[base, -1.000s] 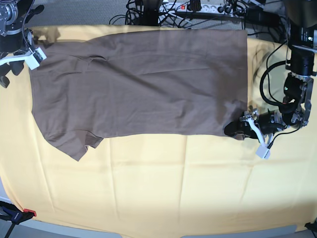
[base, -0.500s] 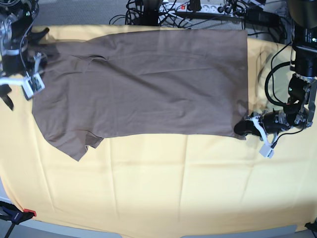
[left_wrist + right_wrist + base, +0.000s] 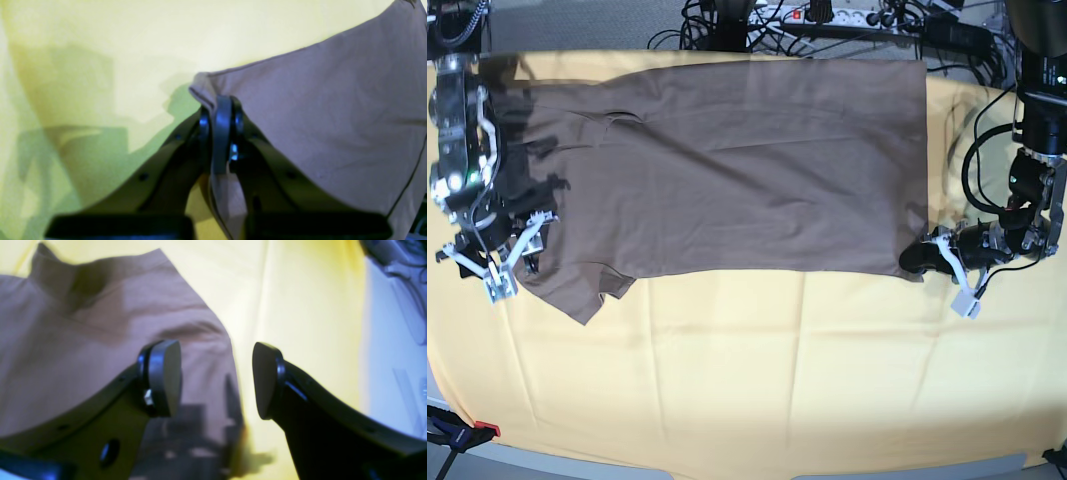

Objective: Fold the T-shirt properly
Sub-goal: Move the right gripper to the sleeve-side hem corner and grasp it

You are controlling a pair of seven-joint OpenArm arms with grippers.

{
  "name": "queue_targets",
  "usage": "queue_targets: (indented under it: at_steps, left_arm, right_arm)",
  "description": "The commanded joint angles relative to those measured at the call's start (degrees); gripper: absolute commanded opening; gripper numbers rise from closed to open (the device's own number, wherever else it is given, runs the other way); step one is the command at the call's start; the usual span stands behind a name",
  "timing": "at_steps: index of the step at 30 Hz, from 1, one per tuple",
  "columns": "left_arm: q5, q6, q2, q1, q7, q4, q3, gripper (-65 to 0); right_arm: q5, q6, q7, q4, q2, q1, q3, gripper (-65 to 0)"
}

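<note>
1. One T-shirt (image 3: 727,165) lies spread flat on the yellow cloth (image 3: 757,380) covering the tabletop, folded lengthwise, with a sleeve at the near left of the base view.
2. Left gripper (image 3: 221,115): jaws closed tight, pinching the hem corner of the T-shirt at the base view's right, low on the cloth.
3. Right gripper (image 3: 217,380): jaws stand well apart, holding nothing; one fingertip (image 3: 163,376) is over the T-shirt's sleeve edge, the other over yellow cloth.
4. Cables (image 3: 827,20) run behind the far tabletop edge.
</note>
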Motion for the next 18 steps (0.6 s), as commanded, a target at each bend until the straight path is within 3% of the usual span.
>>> queue_targets:
  at_steps: [1,6,12,18]
  left_arm:
    - [-0.1,0.2,-1.2,-1.1,-0.2,0.6,-0.4,-65.0]
    - [-0.1,0.2,-1.2,-1.1,0.1,0.6,-0.4,-65.0]
    - [-0.1,0.2,-1.2,-1.1,0.2,0.6,-0.4,-65.0]
    - [-0.3,0.2,-1.2,-1.1,0.2,0.6,-0.4,-65.0]
  right_arm:
    - [1.5,0.1,1.3,-2.2,1.2,3.4,0.6,-29.0]
    - [10.8,6.2,-0.9,-20.6,1.2,14.6,0.7,-29.0]
    - [22.8,17.4,-4.6,-43.5,1.2,24.0,0.7,-29.0]
    - [30.1,25.5,-5.9,-52.1,1.0,26.5,0.7,-29.0]
